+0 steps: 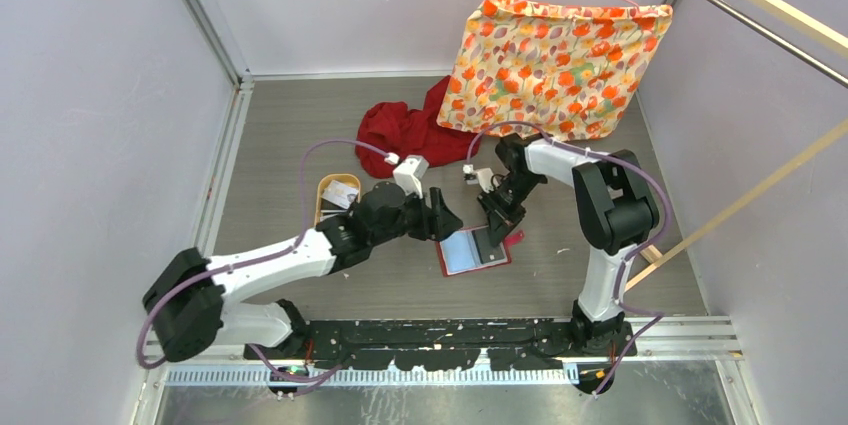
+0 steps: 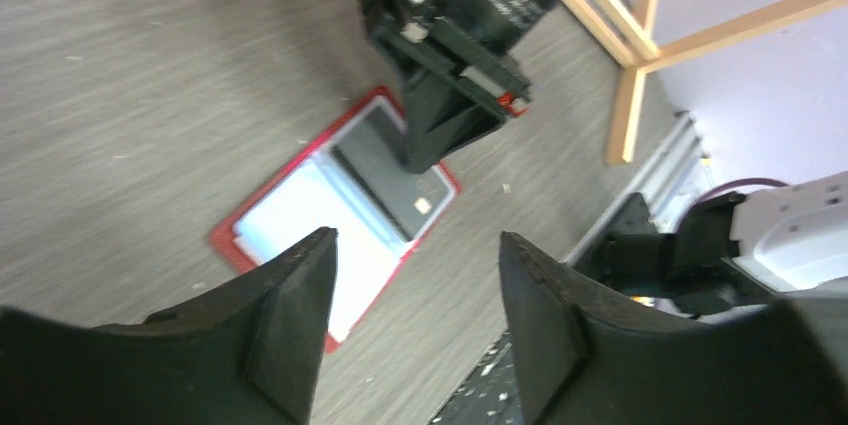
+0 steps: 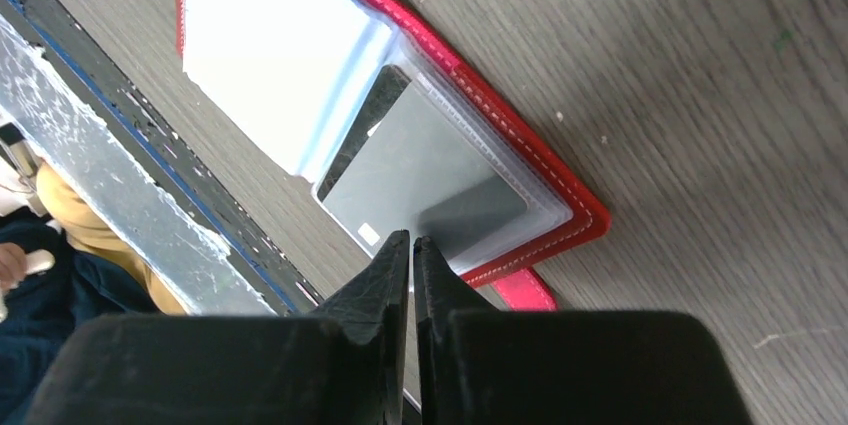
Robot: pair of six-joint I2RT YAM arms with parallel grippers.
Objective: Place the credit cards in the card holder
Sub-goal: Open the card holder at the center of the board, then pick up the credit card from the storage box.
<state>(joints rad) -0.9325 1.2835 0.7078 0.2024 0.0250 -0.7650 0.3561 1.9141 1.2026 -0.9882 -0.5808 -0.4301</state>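
Note:
The red card holder point(image 1: 447, 267) lies open on the table between the arms, with pale clear pockets inside and its snap tab point(image 3: 525, 290) sticking out. My right gripper point(image 3: 411, 238) is shut and empty over the near edge of a grey credit card point(image 3: 420, 170) with a small chip. The card's far end lies in the holder's point(image 3: 560, 180) right clear pocket. From the left wrist view the same card point(image 2: 385, 180) looks dark under the right gripper point(image 2: 430, 155). My left gripper point(image 2: 415, 235) hovers open and empty above the holder's point(image 2: 225, 235) left side. More whitish cards point(image 1: 340, 195) lie in a tray.
A tan oval tray point(image 1: 325, 207) sits left of the left gripper point(image 1: 450, 220). A red cloth point(image 1: 405, 135) lies behind the arms. A floral fabric point(image 1: 555, 65) hangs on a hanger at the back right. A wooden frame point(image 1: 740, 205) stands at the right.

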